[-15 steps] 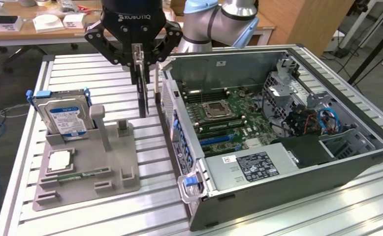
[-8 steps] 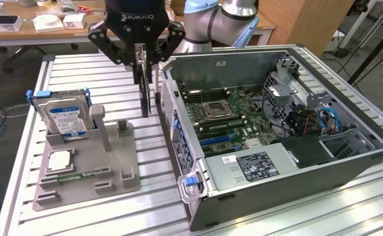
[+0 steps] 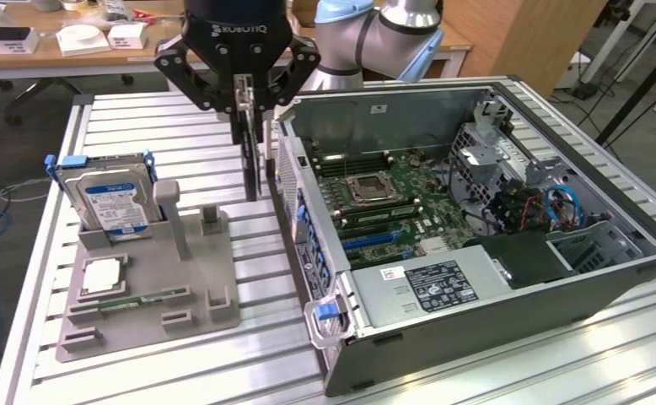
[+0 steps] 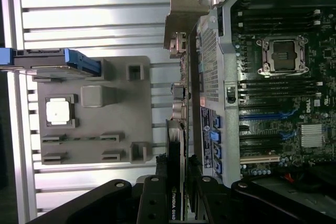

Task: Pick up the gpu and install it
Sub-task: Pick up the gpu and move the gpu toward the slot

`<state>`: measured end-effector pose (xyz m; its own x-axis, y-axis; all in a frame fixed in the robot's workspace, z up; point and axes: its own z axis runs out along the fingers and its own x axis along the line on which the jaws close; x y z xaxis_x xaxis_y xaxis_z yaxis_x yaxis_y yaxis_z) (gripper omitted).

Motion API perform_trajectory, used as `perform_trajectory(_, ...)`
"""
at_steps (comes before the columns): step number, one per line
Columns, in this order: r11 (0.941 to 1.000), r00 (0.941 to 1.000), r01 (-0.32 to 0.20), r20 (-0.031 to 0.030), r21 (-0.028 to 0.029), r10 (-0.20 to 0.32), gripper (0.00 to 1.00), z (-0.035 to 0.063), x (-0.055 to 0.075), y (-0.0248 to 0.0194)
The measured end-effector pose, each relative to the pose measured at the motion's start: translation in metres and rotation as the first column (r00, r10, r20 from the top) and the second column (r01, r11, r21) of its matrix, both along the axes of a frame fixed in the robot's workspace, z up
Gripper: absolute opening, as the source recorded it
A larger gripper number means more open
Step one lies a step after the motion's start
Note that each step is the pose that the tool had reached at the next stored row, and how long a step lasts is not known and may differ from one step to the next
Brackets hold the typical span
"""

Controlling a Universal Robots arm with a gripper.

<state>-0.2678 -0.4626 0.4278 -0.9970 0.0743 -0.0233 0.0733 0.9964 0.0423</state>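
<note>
One thin, stiff gpu (image 3: 250, 160) hangs from the gripper (image 3: 243, 94), which squeezes its top edge, just beside the computer case (image 3: 508, 314). It looks light but easy to break.

Gripper (image 3: 247, 118) vertical, nose-down — jaws tight on the gpu (image 3: 250, 169)

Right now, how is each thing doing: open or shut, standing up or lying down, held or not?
gripper: shut on the gpu.
gpu: held on edge, between the gray holder and the computer case.
gray holder: flat on the table.
hard drive: standing upright in the holder.
processor chip: lying flat in its pocket.
memory stick: lying in its slot.
computer case: on its side, open.
</note>
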Motion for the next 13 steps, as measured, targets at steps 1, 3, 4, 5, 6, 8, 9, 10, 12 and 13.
perform_trajectory(1,1.0,1.0,0.0,0.0,0.0,0.0,0.26,0.0,0.0003,0.0)
perform_trajectory(3,1.0,1.0,0.0,0.0,0.0,0.0,0.26,0.0,0.0008,0.0)
perform_trajectory(4,1.0,1.0,0.0,0.0,0.0,0.0,0.26,0.0,0.0011,0.0)
perform_trajectory(5,1.0,1.0,0.0,0.0,0.0,0.0,0.26,0.0,0.0012,0.0)
perform_trajectory(6,1.0,1.0,0.0,0.0,0.0,0.0,0.26,0.0,0.0014,0.0)
perform_trajectory(8,1.0,1.0,0.0,0.0,0.0001,0.0,0.26,0.0,0.0015,0.0)
perform_trajectory(9,1.0,1.0,0.0,0.0,0.0,0.0,0.26,0.0,0.0016,0.0)
perform_trajectory(10,1.0,1.0,0.0,0.0,0.0001,0.0,0.26,-0.0001,0.002,0.0)
perform_trajectory(12,1.0,1.0,0.0,0.0,0.0,0.0,0.26,0.0,0.0026,0.0)
perform_trajectory(13,1.0,1.0,0.0,0.0,0.0,0.0,0.26,0.0,0.0029,0.0)
